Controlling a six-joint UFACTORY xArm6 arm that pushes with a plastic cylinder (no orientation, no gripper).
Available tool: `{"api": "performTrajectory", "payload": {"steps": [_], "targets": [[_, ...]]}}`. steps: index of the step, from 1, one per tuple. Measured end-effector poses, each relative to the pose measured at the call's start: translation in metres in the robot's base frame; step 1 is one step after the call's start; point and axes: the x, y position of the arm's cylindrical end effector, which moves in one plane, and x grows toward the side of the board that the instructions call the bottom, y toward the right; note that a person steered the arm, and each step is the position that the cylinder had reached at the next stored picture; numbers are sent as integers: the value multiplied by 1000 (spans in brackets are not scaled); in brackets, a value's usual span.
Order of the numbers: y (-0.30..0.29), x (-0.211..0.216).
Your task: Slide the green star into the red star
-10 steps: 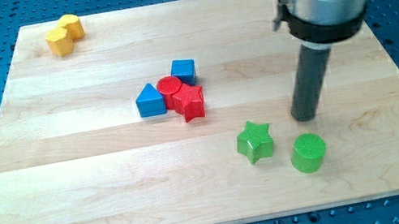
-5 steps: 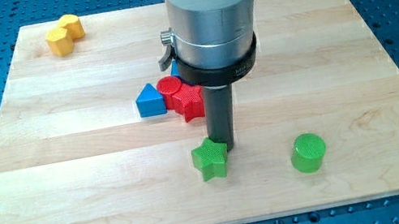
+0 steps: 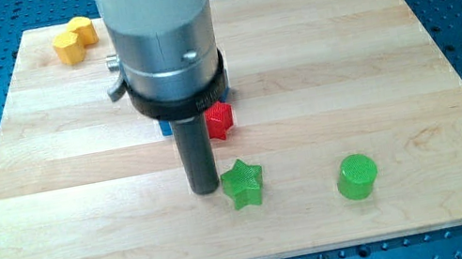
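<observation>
Since no claw shows to judge, my tip [image 3: 206,189] sits just left of green star [image 3: 243,183], likely light, rigid, spin-prone; push its lower side toward red star [image 3: 221,120].

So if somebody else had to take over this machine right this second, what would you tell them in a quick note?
My tip is on the board just to the view's left of the green star, close beside it.
The red star sits above the green star, partly hidden by the arm; a clear gap separates them.
Done: the green star is pushed left to below the red star, the stars are still apart.
Left: slide the green star up into the red star.
</observation>
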Motion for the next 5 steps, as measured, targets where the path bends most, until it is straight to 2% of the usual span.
{"api": "performTrajectory", "payload": {"steps": [2,3,5], "targets": [[9,50],[34,40],[54,-9]]}}
